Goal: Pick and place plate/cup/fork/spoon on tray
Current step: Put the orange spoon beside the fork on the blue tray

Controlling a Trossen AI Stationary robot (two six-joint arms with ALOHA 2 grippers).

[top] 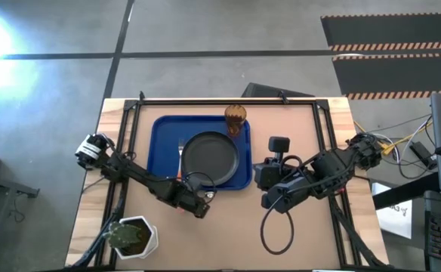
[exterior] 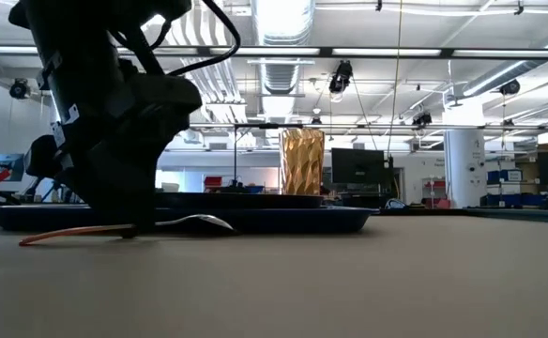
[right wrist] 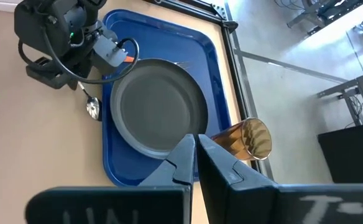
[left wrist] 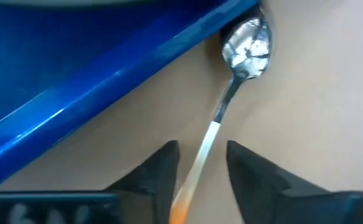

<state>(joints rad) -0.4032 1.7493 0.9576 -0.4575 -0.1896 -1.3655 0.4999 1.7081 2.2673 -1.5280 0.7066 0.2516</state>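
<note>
The blue tray lies mid-table. On it sit the dark plate, the amber cup upright at the tray's far right corner, and the fork to the left of the plate. The spoon lies flat on the table along the tray's near rim, its bowl against the rim. My left gripper is open and down at the table, one finger on either side of the spoon's handle. My right gripper is shut and empty, right of the tray.
A white pot with a green plant stands at the near left corner. A black cable loop hangs from the right arm above the table. A dark frame runs along the table's far edge. Bare table shows at the near middle.
</note>
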